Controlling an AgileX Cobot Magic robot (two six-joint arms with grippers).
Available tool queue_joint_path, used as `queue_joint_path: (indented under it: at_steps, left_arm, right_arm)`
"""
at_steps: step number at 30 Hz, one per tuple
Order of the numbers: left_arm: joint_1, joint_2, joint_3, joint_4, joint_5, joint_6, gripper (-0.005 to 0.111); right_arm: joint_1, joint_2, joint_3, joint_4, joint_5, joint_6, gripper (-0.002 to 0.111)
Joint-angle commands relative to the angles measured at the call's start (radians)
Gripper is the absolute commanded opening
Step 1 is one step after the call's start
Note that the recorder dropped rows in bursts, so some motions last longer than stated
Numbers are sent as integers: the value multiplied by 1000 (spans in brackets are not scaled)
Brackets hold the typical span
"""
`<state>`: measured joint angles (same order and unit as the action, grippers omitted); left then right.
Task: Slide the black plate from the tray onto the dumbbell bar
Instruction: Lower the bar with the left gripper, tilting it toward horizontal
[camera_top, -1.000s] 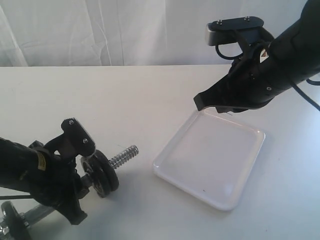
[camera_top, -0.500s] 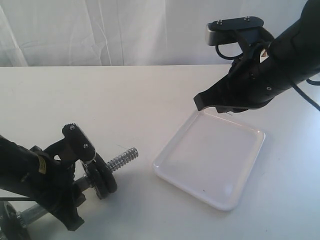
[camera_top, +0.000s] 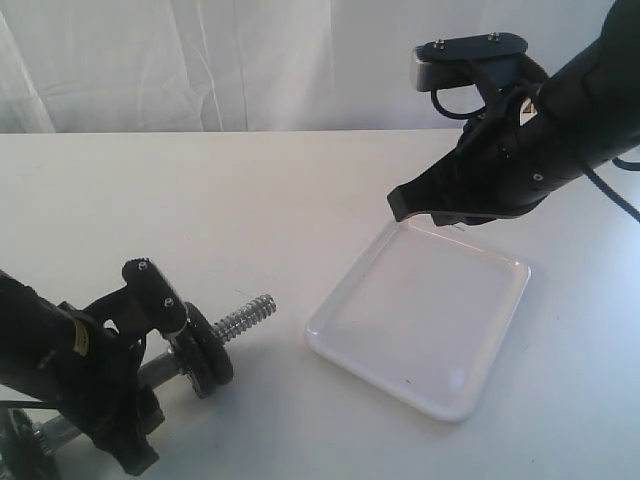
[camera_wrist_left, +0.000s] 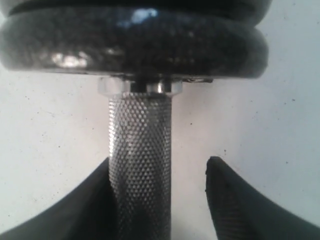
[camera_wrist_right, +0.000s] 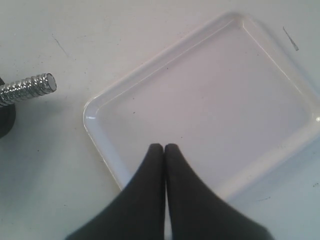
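Lower left of the exterior frame: black plate (camera_top: 205, 350) seated on the dumbbell bar (camera_top: 248, 316), standing on edge, the shiny threaded end poking out past it toward the tray (camera_top: 420, 330). Bar lying on the white bench (camera_top: 250, 190), slanting up and to the right in the frame.

In the left wrist view: left end effector (camera_wrist_left: 161, 165) released, jaws astride the knurled grip just behind the plate. One finger (camera_wrist_left: 230, 200) clearly apart from the metal, the other against or behind it; cannot tell which. Plate pressed up against a silver collar (camera_wrist_left: 140, 87) at the end of the knurling.

Right of centre: tray flat on the bench, well apart from the bar's tip.

Upper right of the exterior frame: right end effector (camera_wrist_right: 164, 147) clenched on nothing, fingertips pressed together, hovering above the tray's far corner.

Bottom left corner: another dark disc (camera_top: 18, 440) at the bar's other end, partly cut off.
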<state>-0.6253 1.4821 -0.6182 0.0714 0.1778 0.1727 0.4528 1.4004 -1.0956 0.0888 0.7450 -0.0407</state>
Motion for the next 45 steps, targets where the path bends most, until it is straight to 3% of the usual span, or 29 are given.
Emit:
queue_joint_path:
  at_steps: [1, 5, 16, 27, 45]
  left_arm:
    - [-3, -2, 0, -3, 37, -1, 52]
    - [-3, -2, 0, -3, 42, -1, 44]
    - [-3, -2, -2, -3, 79, -2, 1]
    - [-3, -4, -122, -3, 190, -2, 0]
    - [-3, -4, -133, -3, 17, -25, 0]
  right_arm:
    - [-5, -9, 3, -8, -9, 4, 0]
    - [-5, -9, 3, -8, -11, 4, 0]
    - [-5, -9, 3, -8, -9, 4, 0]
    - [-5, -9, 3, -8, -9, 4, 0]
    - [-5, -9, 3, -8, -11, -6, 0]
